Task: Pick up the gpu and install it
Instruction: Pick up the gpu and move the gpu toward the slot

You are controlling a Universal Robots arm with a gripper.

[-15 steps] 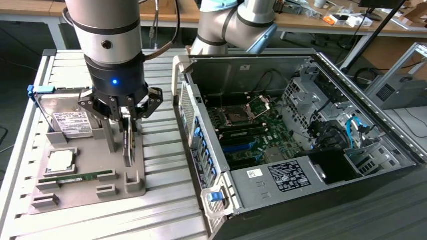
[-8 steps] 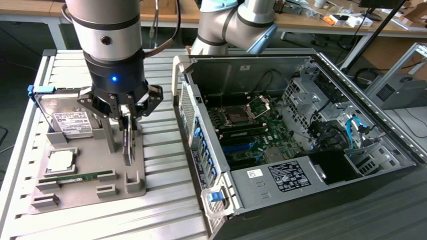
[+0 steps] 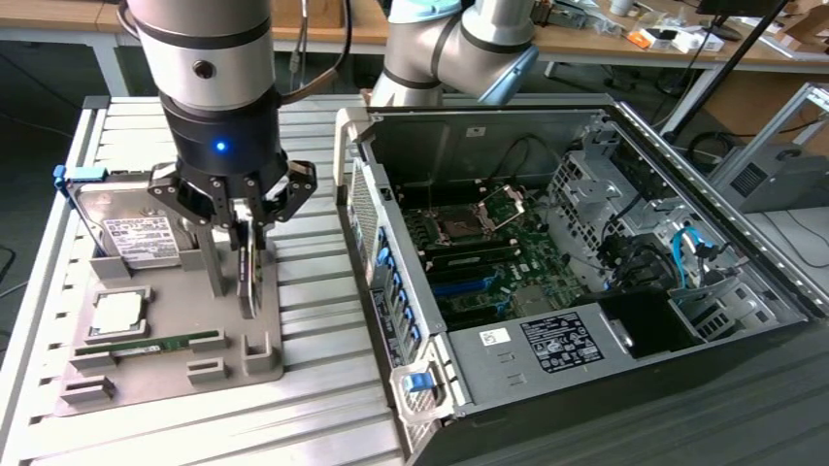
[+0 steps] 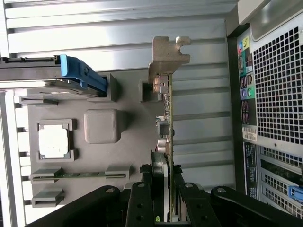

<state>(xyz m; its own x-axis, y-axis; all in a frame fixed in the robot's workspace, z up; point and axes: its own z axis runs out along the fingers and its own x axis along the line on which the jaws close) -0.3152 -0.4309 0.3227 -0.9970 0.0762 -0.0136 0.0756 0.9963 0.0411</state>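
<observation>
Over the grey plastic holder tray (image 3: 162,377), the end effector (image 3: 248,233) is closed on the gpu (image 4: 166,118). The gpu is a thin dark circuit card with a silver metal bracket. It is held on edge above this tray, which lies on the ribbed metal worktop (image 3: 324,413), beside the open computer case (image 3: 447,146).

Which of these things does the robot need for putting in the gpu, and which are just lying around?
For the job:
- gpu, held on edge above the grey holder
- gripper, right at the gpu
- open computer case with its motherboard

Just lying about, in the same holder:
- hard drive
- processor chip
- memory stick
</observation>
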